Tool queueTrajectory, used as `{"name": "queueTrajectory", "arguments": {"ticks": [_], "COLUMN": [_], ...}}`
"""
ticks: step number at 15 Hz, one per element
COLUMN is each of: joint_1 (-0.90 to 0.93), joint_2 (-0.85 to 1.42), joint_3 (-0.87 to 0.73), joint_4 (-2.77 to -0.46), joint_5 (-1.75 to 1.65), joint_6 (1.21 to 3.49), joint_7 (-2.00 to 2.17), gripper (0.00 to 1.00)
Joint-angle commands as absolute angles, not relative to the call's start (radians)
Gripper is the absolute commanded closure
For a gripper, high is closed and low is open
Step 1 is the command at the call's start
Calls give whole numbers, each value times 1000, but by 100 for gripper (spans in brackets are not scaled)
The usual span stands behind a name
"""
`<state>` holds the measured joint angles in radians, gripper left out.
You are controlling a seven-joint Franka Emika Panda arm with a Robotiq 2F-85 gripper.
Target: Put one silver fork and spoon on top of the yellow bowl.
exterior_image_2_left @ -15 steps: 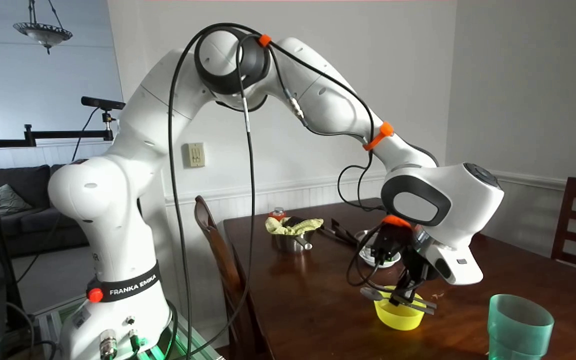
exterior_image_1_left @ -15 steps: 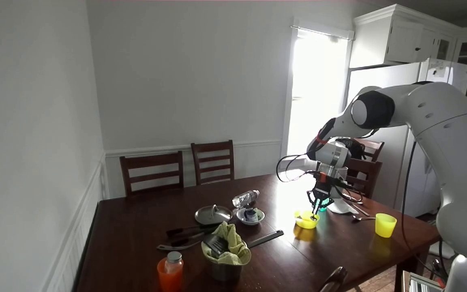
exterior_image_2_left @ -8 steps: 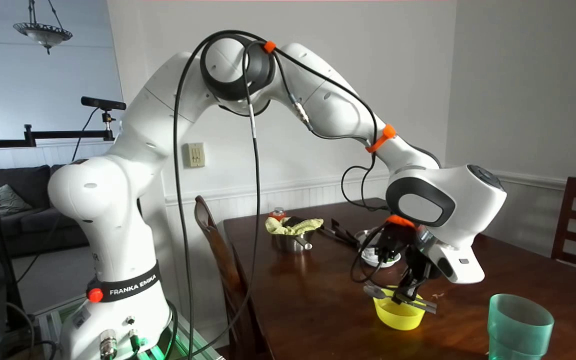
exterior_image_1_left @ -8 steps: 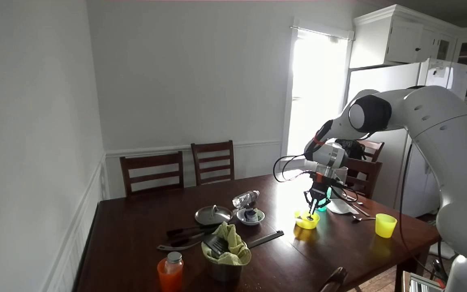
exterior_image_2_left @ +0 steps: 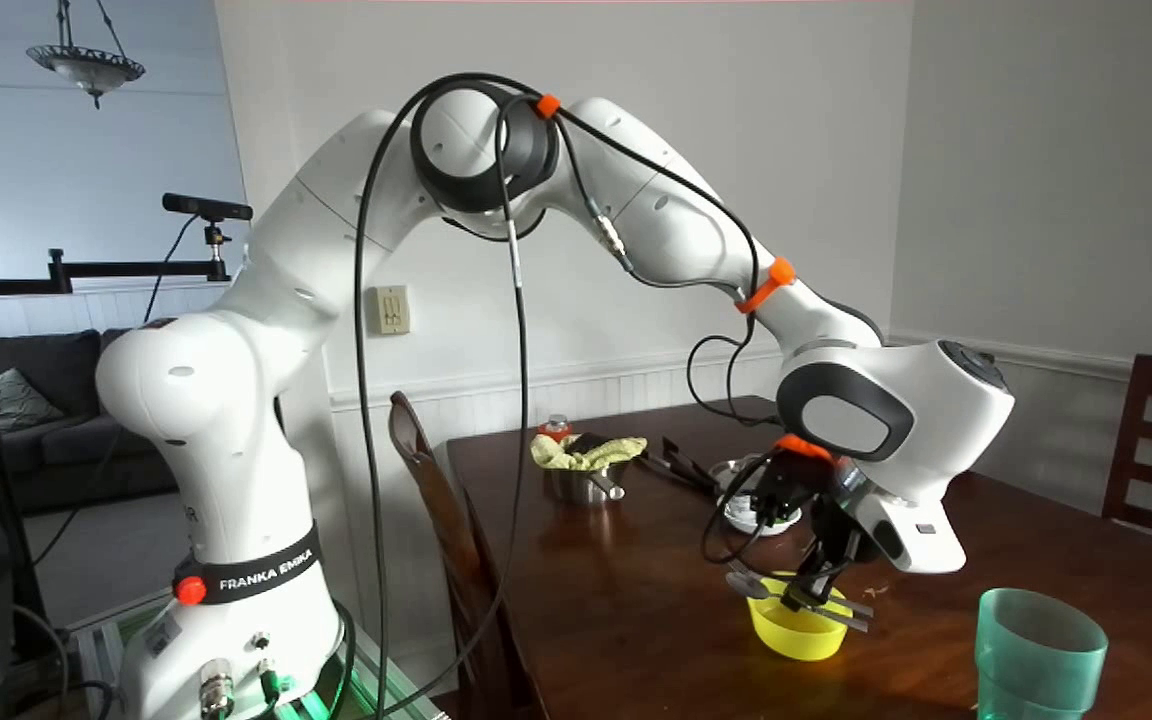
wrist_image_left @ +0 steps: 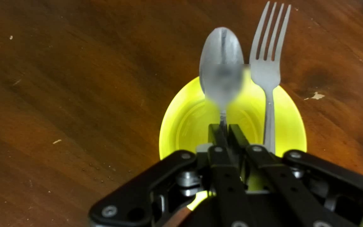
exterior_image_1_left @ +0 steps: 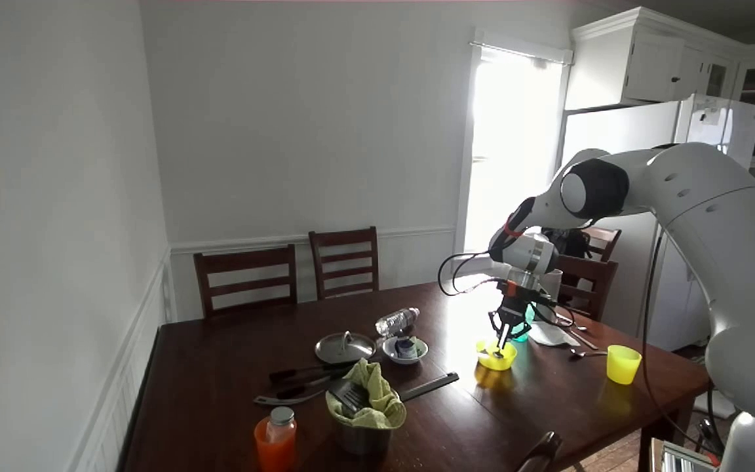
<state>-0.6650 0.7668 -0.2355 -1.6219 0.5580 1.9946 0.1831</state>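
Note:
The yellow bowl (wrist_image_left: 184, 126) stands on the table below my gripper; it shows in both exterior views (exterior_image_1_left: 492, 364) (exterior_image_2_left: 798, 640). My gripper (wrist_image_left: 223, 128) is shut on the handle of a silver spoon (wrist_image_left: 221, 47), over the middle of the bowl. The spoon's head reaches past the bowl's rim; part of it is blurred in the wrist view. A silver fork (wrist_image_left: 266, 74) lies across the bowl on the right, its tines past the rim. Its handle end is hidden behind my gripper in the wrist view. I cannot tell if the spoon touches the rim.
A teal cup (exterior_image_2_left: 1036, 650) stands near the bowl. A taller yellow cup (exterior_image_1_left: 622, 364) and loose cutlery (exterior_image_1_left: 587, 354) are near the table's edge. A white bowl (exterior_image_1_left: 406, 359), bottle (exterior_image_1_left: 397, 321), lid (exterior_image_1_left: 335, 349) and pot (exterior_image_1_left: 364, 439) stand farther off.
The arm has sunk slightly, and my gripper with the spoon has shifted a little across the bowl. The bowl has not moved.

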Motion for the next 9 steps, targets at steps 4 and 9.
{"name": "queueTrajectory", "arguments": {"ticks": [4, 9], "joint_1": [-678, -678], "joint_2": [802, 804], "joint_3": [-231, -232], "joint_4": [-1562, -1560], "joint_5": [560, 559], "joint_6": [1952, 1951], "joint_7": [220, 227], "gripper": [95, 59]}}
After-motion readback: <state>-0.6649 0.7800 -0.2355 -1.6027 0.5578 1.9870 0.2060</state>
